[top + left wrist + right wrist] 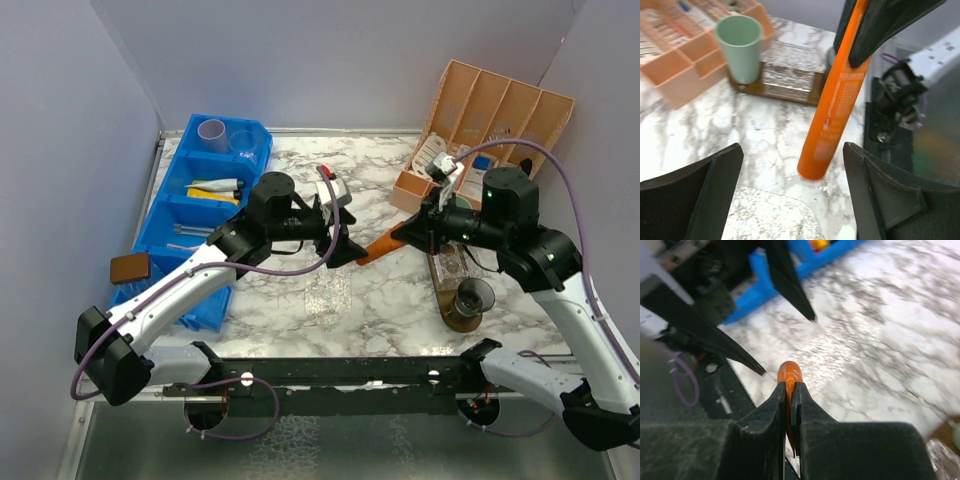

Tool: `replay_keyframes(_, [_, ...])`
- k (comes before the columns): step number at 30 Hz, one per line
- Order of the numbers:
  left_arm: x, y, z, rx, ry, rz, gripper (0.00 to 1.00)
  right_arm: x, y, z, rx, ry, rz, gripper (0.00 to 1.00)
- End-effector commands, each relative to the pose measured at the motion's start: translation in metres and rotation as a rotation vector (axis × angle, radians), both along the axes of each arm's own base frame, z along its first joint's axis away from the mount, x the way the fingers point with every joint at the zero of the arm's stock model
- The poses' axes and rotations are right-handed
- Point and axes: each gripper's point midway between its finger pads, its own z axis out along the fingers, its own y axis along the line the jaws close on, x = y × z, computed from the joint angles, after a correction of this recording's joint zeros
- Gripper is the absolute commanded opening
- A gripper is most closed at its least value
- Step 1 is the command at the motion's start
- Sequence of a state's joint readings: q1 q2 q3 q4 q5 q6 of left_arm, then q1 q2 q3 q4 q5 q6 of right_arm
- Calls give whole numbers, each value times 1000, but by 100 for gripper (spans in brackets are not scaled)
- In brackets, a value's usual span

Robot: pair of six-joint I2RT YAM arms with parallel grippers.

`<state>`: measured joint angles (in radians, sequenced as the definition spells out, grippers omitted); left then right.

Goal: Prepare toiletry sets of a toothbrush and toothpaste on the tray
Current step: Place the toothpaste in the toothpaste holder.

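An orange toothpaste tube (pixel 375 247) hangs slanted over the marble, and my right gripper (pixel 407 232) is shut on its flat end. From the right wrist the tube (pixel 789 373) pokes out past the pinched fingers of that gripper (pixel 790 388). My left gripper (pixel 792 192) is open, its fingers either side of the tube's cap end (pixel 832 110) without touching it. The brown tray (pixel 790 94) carries a mint green cup (pixel 741 47) and a clear plastic holder; a smoky cup (pixel 475 297) stands at its near end. No toothbrush shows clearly.
A blue bin (pixel 165 215) along the left edge holds tubes and a lilac cup (pixel 212 135). A peach organiser (pixel 500 105) leans at the back right. A small brown block (pixel 130 267) sits by the bin. White side walls close in both sides.
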<state>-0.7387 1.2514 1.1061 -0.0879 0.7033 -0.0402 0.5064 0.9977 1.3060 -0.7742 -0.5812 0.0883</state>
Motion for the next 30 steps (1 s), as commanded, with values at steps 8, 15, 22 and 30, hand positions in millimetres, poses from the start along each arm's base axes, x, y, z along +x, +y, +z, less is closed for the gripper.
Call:
replay_keyframes(8, [80,77,37,-28,-227,672,90,60,-176,-42,-399,-59,-1094,1])
replay_keyframes(15, [86,101,47,-67,-260,799,96,70,-185,-33,-367,-89,-1199,1])
replay_keyframes(22, [88,99,42,-43,-246,798,97,79,-177,-55,-419,-20,-1194,1])
replay_keyframes(30, [88,93,39,-33,-235,771,99,81,-194,-63,-486,0,-1260,1])
